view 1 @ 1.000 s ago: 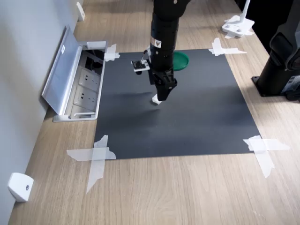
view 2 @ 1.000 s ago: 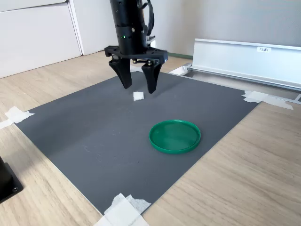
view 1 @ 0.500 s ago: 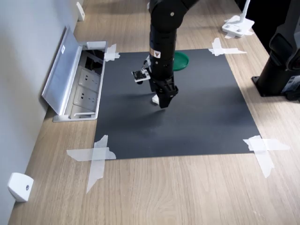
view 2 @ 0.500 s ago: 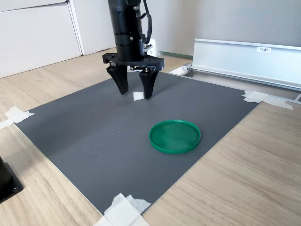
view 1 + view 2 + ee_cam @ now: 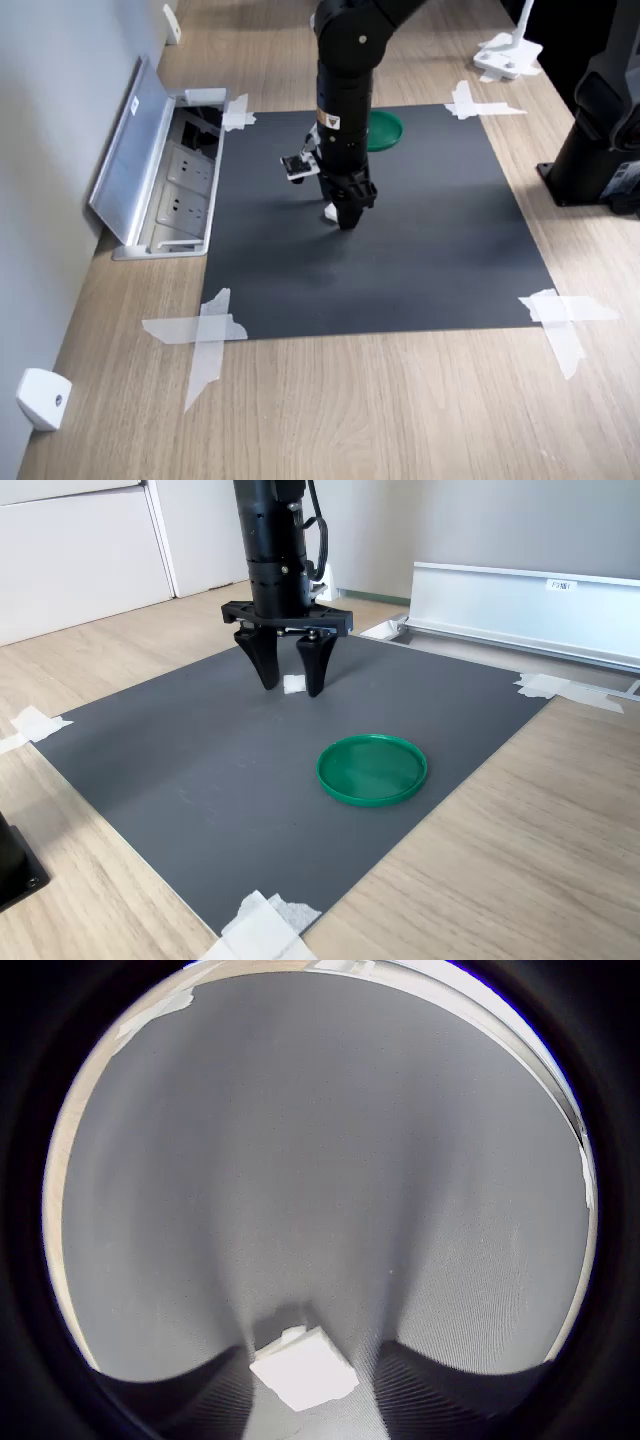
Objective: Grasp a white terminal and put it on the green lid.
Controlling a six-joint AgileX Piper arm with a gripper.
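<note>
The white terminal [image 5: 294, 684] is a tiny white block lying on the dark grey mat [image 5: 200, 770]. My gripper [image 5: 291, 687] stands upright over it and is open, with one black finger on each side of the block and the tips down near the mat. In the wrist view the terminal [image 5: 303, 1368] sits between the two dark fingers [image 5: 440, 1390], with a gap on either side. The first exterior view shows the terminal [image 5: 329, 211] peeking out beside the gripper [image 5: 346, 222]. The green lid [image 5: 372, 769] lies flat on the mat, apart from the gripper; in the first exterior view the green lid [image 5: 388, 130] is partly hidden behind the arm.
An open socket box with a raised metal cover [image 5: 135, 150] lies along the mat's edge at the first exterior view's left. White tape strips [image 5: 205, 335] hold the mat's corners. A black stand base [image 5: 600, 150], a white wedge piece [image 5: 43, 398] and a white fixture [image 5: 508, 55] sit on the wooden surface.
My gripper has come down from above the terminal until its fingers straddle it near the mat. The terminal and the green lid have not moved.
</note>
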